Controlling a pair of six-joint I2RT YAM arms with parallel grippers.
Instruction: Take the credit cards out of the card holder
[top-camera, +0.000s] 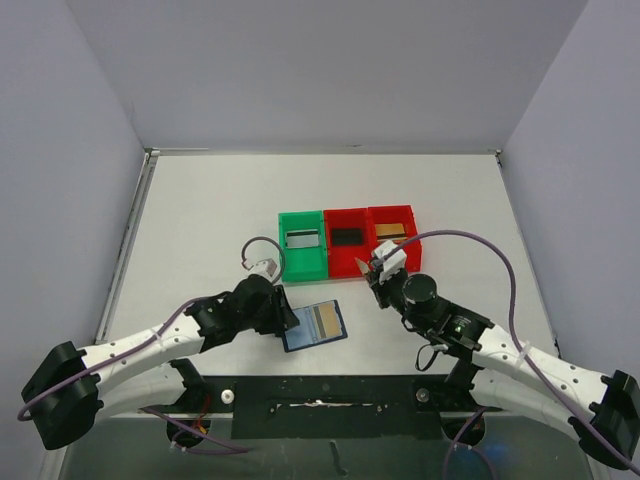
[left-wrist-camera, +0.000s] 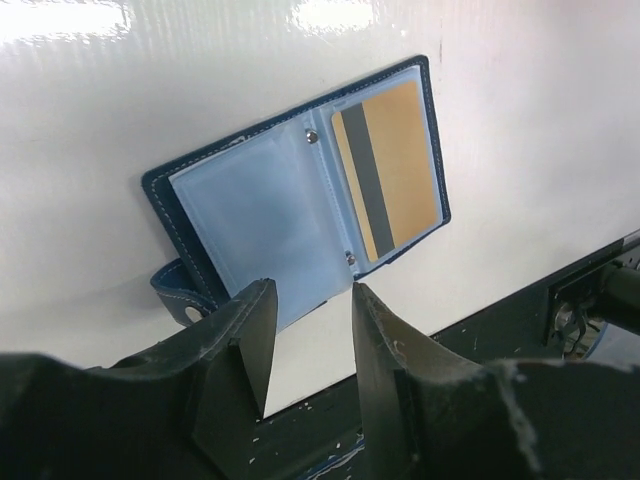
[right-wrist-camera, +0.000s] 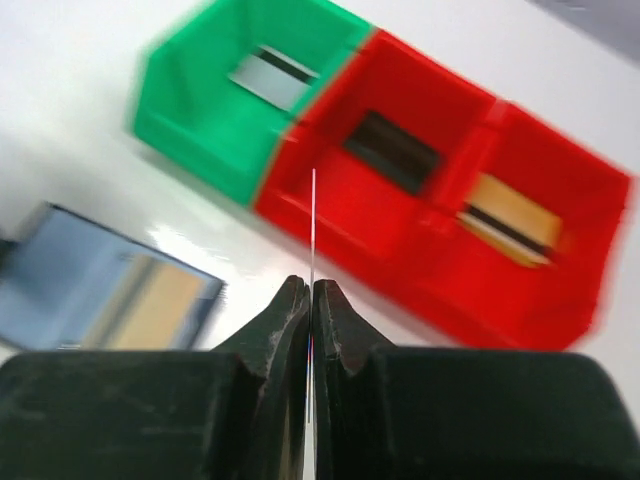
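Pinching a card (right-wrist-camera: 313, 215) edge-on between tightly closed jaws, the right gripper (right-wrist-camera: 311, 288) hung just in front of the bins, near the seam between the middle red bin and the right red bin. The holder (left-wrist-camera: 240, 215) lay open and flat on the table (left-wrist-camera: 520, 120), between the two arms and near the front edge. A gold striped card (left-wrist-camera: 385, 170) showed in its right-hand clear pocket. The left gripper (left-wrist-camera: 311, 300) stood released, jaws apart and empty, its tips just beside the holder's near edge by the spine.

The striped card looked light, stiff and slick, likely to slide freely yet awkward to lift while flat. The edge at the pocket mouth seemed the place to pinch, though which edge that was could not be made out. The soft holder would probably shift unless pinned.

A grey card (right-wrist-camera: 272, 78), a black card (right-wrist-camera: 390, 150) and a gold card (right-wrist-camera: 510, 220) lay one to each bin.
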